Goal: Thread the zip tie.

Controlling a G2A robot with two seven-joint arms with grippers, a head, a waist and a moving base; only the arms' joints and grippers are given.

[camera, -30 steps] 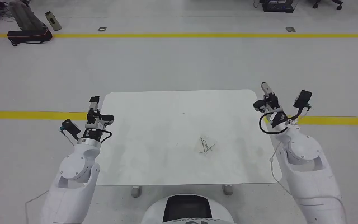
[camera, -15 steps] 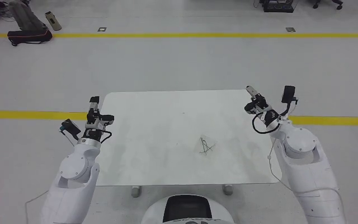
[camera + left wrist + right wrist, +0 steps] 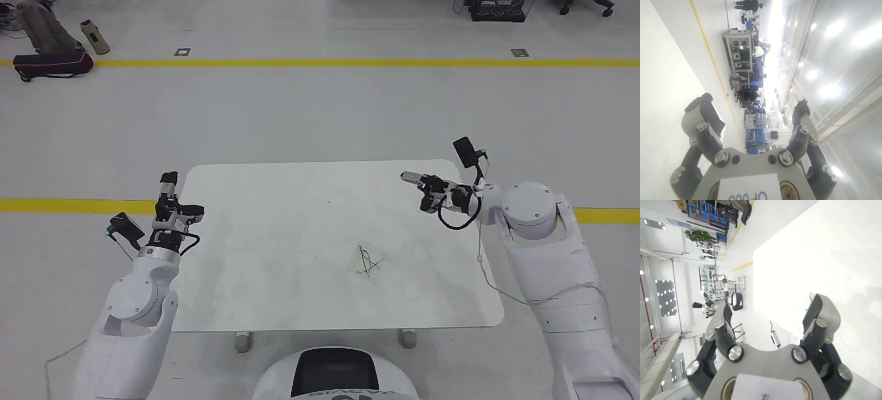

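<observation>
Not started. Zip tie (image 3: 370, 262) loose on table (image 3: 260, 200), looks unthreaded. Right gripper (image 3: 410, 178) over table's far right, left gripper (image 3: 168, 181) at left edge: both spread wide, empty. Pickup, threading remain.

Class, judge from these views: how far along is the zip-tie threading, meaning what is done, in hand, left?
Done: nothing visible; the zip tie lies loose on the table, touched by neither hand. In hand: nothing; the right hand is open above the table's right part, the left hand open at its left edge. Left: picking up and threading.
</observation>
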